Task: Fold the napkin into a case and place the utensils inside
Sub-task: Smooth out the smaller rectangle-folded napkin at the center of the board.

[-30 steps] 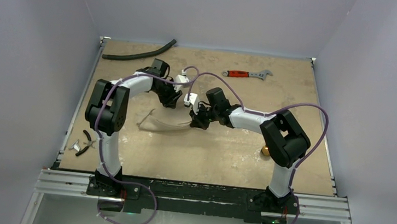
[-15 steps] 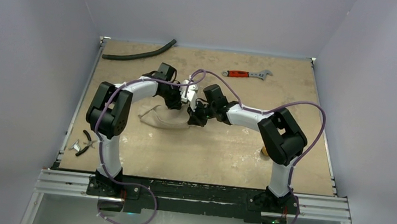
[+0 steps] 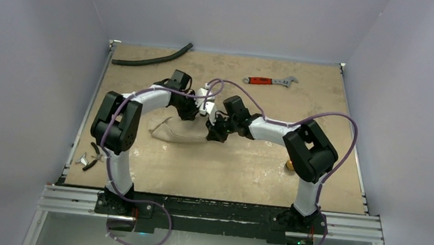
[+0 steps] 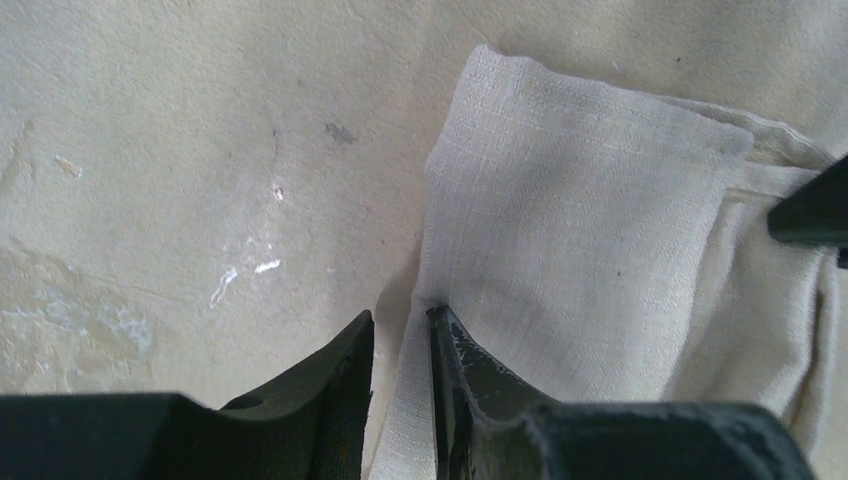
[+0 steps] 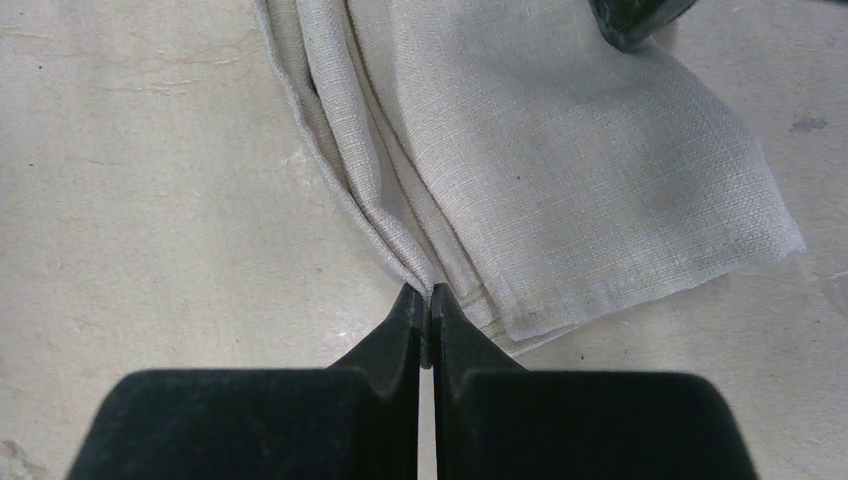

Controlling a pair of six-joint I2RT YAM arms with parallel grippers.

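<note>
Chiefly at risk of losing the napkin [image 5: 560, 190] from the left jaws: set only at the very hem, with a sliver of gap showing, so liable to slide off under any pull away from the right jaws and to drop the layers in a heap. Equally liable to drag the whole cloth across the desk [image 3: 246, 167] rather than crease it, given a tug on one side against a weak hold on the other. Could also skew the fold through uneven travel of the two holds, leaving a crooked pocket too loose or too narrow for cutlery. Might scrape the desk on pressing any lower, being right down at the surface already. Right jaws: pressed fully together, clamped on a bunched edge of several layers right at the tips, cloth fanning out ahead and to the right of them. Left jaws: narrowly apart, hem of a doubled flap running into the slot between them and lying against the right-hand inner face; cannot tell whether truly pinched or merely straddled. Napkin lying partly folded on the desk, ahead of and between both pairs. Utensils [image 3: 290, 165]: only a gold glint well behind the right jaws, beside that arm's elbow, well apart from the cloth.
</note>
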